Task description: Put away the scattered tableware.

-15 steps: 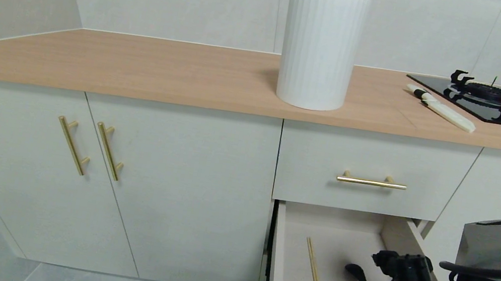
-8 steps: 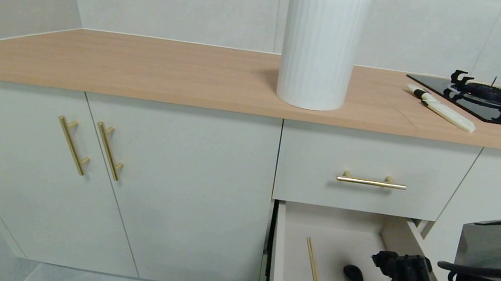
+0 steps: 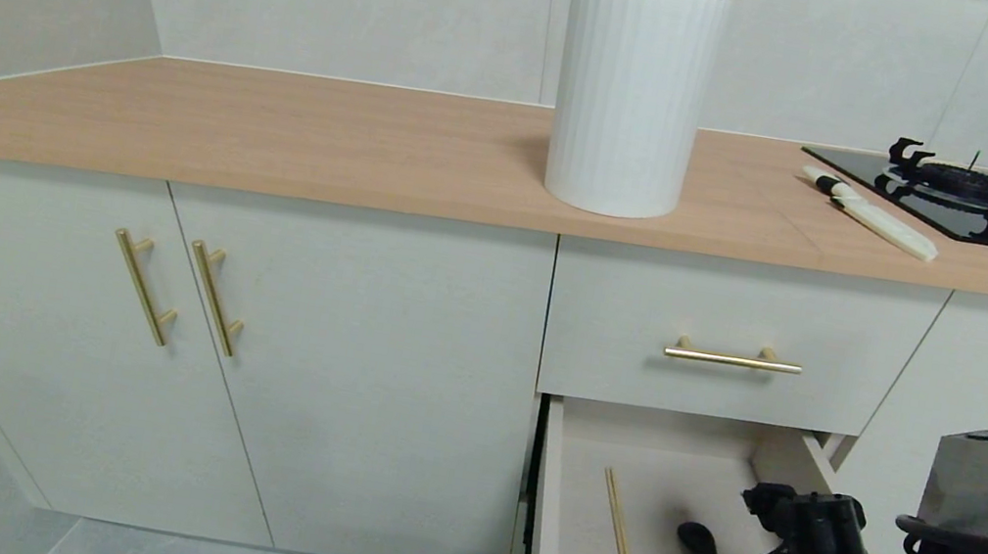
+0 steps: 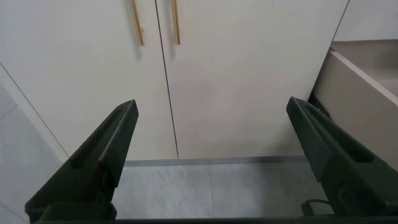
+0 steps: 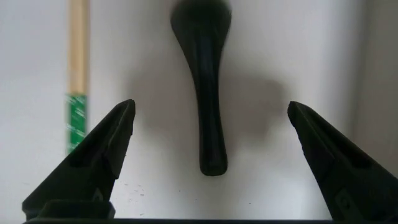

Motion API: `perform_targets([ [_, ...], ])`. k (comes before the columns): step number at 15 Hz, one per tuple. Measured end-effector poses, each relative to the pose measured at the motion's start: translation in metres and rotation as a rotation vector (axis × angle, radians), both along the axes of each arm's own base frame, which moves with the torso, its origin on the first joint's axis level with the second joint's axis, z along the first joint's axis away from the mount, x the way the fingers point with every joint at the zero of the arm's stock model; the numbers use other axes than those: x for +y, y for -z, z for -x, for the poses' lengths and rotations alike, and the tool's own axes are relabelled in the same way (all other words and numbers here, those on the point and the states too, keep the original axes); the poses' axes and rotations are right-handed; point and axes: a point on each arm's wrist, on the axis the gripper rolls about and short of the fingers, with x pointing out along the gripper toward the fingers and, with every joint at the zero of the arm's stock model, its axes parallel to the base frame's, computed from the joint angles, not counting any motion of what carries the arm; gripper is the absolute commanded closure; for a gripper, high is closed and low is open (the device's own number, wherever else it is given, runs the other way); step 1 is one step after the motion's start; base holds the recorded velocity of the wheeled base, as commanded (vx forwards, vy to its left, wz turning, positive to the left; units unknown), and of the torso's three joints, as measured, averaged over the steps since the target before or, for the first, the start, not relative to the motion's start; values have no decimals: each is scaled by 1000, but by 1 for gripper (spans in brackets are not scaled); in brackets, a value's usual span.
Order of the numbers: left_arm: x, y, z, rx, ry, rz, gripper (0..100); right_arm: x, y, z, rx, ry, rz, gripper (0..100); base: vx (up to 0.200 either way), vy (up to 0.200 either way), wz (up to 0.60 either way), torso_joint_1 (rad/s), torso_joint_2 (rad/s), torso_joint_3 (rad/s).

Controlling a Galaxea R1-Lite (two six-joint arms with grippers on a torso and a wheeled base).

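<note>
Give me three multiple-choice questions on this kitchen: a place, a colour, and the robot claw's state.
1. Where do the chopsticks lie? A on a plate; B in the open drawer; C in a sink.
2. What colour is the spoon beside them? A black; B white; C gold.
3. How is the right gripper? A shut on the spoon; B shut on the chopsticks; C open.
B: they lie on the drawer's floor. A: it is black throughout. C: its fingers stand wide apart, spoon untouched.
</note>
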Motion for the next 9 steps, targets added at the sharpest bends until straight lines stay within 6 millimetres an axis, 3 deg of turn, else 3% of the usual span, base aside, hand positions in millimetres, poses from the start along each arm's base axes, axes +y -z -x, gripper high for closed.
perform_targets([
  [9, 0, 0, 0, 0, 0, 0, 0, -10, -109, 36, -51, -13, -27, 0, 0, 0, 0, 0, 0, 0],
])
